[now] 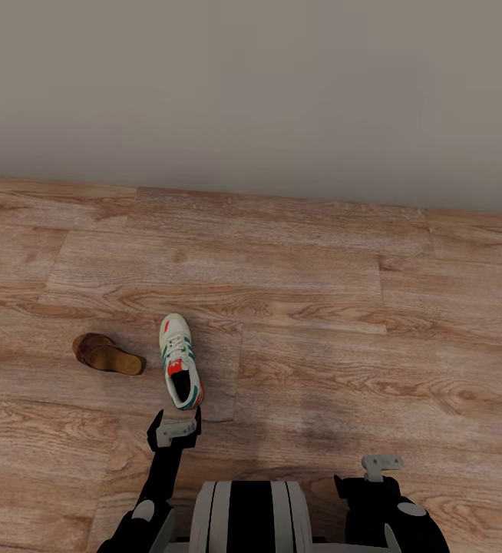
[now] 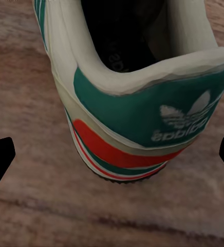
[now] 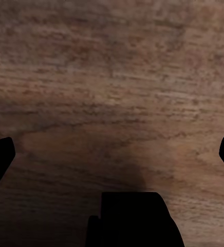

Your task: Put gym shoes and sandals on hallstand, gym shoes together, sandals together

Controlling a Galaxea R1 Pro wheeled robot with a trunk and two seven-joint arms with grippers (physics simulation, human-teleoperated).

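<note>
A gym shoe (image 1: 179, 359) is being approached heel-first on the corridor floor (image 1: 320, 307) by the left gripper (image 1: 176, 427), its fingers spread wide and empty; a sandal (image 1: 107, 354) is lying just beside it. The right gripper (image 3: 112, 154) is likewise being held open, empty.

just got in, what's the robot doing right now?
It is lining up on a shoe. The left pincer hangs open just behind the heel of a gym shoe lying on the corridor floor; the left wrist view looks straight at that heel, fingertips spread to either side and not touching it. A brown sandal lies on the floor beside the shoe, apart from it. The right pincer is open over bare floor, holding nothing. Nothing has been picked up here yet.
</note>
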